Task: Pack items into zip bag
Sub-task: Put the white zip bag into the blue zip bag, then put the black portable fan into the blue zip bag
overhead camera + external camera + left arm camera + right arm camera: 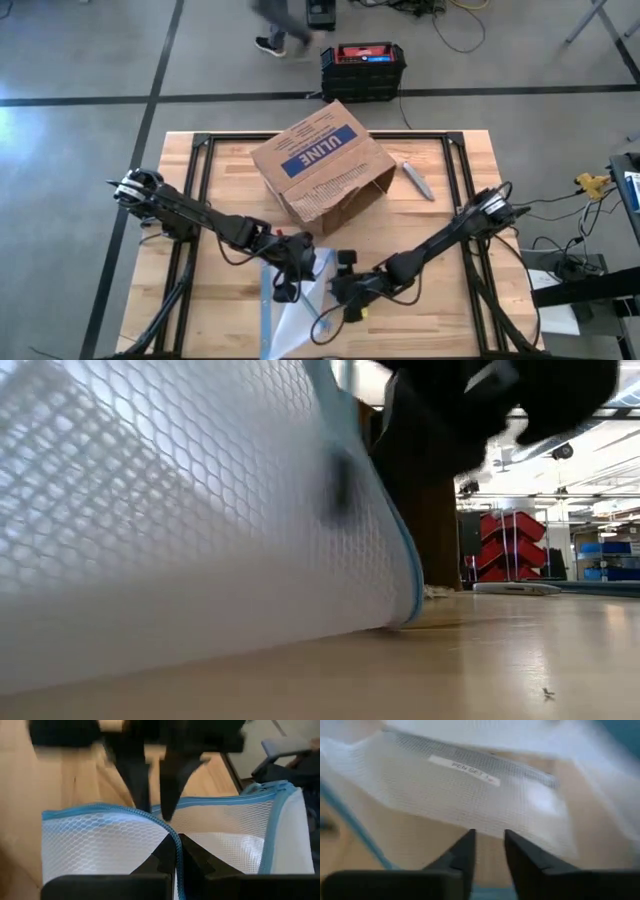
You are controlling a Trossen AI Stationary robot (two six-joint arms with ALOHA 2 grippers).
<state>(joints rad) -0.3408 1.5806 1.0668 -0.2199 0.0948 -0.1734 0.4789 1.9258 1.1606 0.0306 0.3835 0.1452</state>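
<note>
Bag first — the zip bag lies on the surface's near edge, blue zip running near to far; the left gripper pinches its zip edge tight; the right gripper, jaws a narrow gap and empty, points into the mesh just beside it.

A workshop: concrete floor with taped lines, red storage bins, and loose cables.
</note>
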